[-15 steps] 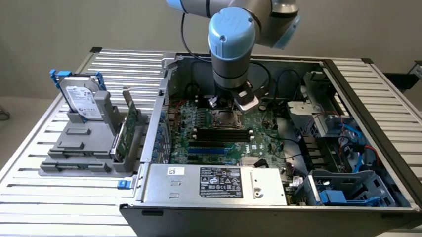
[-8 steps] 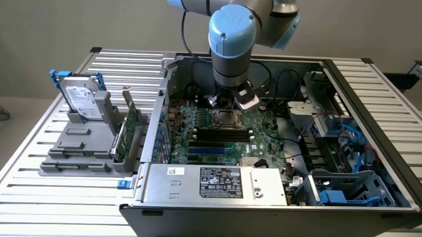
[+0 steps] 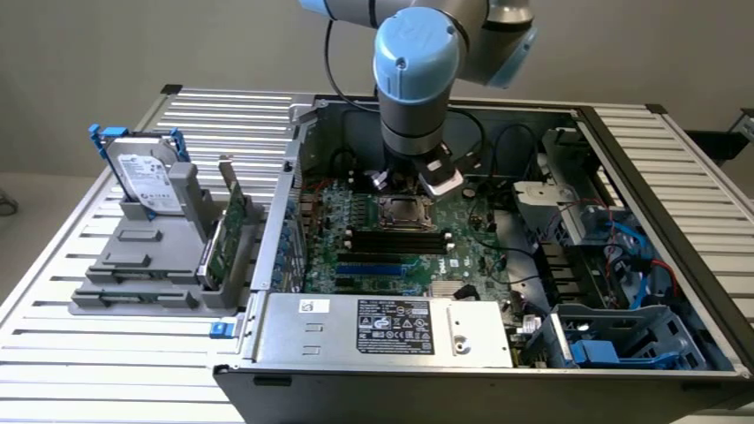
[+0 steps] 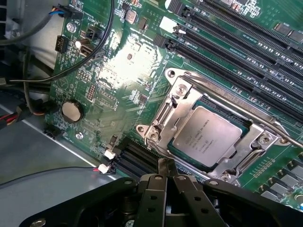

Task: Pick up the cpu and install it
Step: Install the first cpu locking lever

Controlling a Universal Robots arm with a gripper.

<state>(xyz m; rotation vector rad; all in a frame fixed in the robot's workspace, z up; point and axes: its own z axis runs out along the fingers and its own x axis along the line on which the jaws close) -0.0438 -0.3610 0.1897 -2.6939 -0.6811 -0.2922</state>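
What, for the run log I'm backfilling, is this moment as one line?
pincer: shut, nothing seen held | cpu: lying in socket frame | pincer place: over motherboard, beside socket frame

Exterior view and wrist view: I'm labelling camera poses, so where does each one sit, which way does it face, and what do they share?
Exterior view: off the arm, raised beside the open computer case, looking down into it; the blue-grey arm shows.
Wrist view: on the wrist, close over the motherboard, facing the cpu in its socket frame; the shut gripper shows.
Shared: the motherboard and socket frame.
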